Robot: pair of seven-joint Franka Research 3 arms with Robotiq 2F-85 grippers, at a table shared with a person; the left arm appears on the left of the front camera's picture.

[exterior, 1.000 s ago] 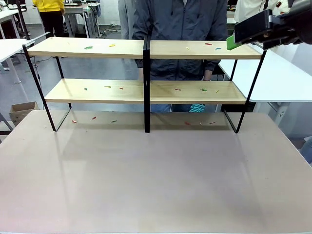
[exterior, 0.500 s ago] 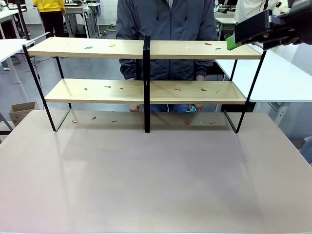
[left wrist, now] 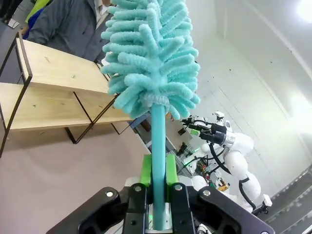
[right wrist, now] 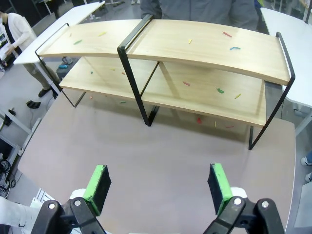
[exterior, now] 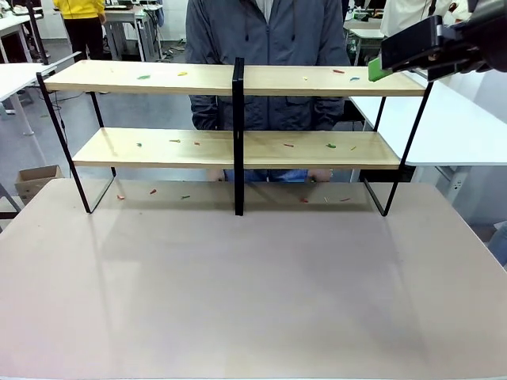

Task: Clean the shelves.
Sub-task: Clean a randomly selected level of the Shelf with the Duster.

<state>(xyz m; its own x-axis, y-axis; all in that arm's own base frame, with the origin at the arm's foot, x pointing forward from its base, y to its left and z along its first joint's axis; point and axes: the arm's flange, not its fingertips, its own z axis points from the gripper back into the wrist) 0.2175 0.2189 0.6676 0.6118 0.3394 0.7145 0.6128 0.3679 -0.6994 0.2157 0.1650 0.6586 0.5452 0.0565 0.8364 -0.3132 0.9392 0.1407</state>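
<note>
**1. Left gripper** (left wrist: pixel 158 171). The jaws are pinched tight on the smooth teal handle of a duster (left wrist: pixel 151 58), with a green pad on either side of the shaft. The fluffy chenille head rises toward 12 o'clock of the left wrist view.

**2. Right gripper** (right wrist: pixel 158 187). The jaws are spread wide with nothing between them, and the green pads sit at 7 and 5 o'clock of the right wrist view. It hangs above the near part of the table, well apart from the rack. In the front view it appears high at 2 o'clock.

**3. Tabletop** (exterior: pixel 253 301). Beige. A broad bare stretch runs from the near edge at 6 o'clock to the rack's feet, leaving ample room to move. A few small coloured scraps (exterior: pixel 150 191) lie beneath the lower tier.

**4. The shelves** (exterior: pixel 111 77). A two-tier rack of four light wooden boards on a thin black frame with a centre post. It stands upright at 12 o'clock along the tabletop's far side, and both ends stop short of the table's side edges. The front view takes the boards nearly edge-on. The right wrist view looks down on them and shows red, green, yellow and blue scraps scattered across all four boards. The left wrist view shows the rack end-on at 10 o'clock.

**5. Person** (exterior: pixel 269 39). In a grey zipped jacket, standing just behind the rack at 12 o'clock.

**6. White table** (exterior: pixel 459 119). At 3 o'clock, beside the rack's right end.

**7. Cardboard box** (exterior: pixel 36 180). On the floor at 9 o'clock.
</note>
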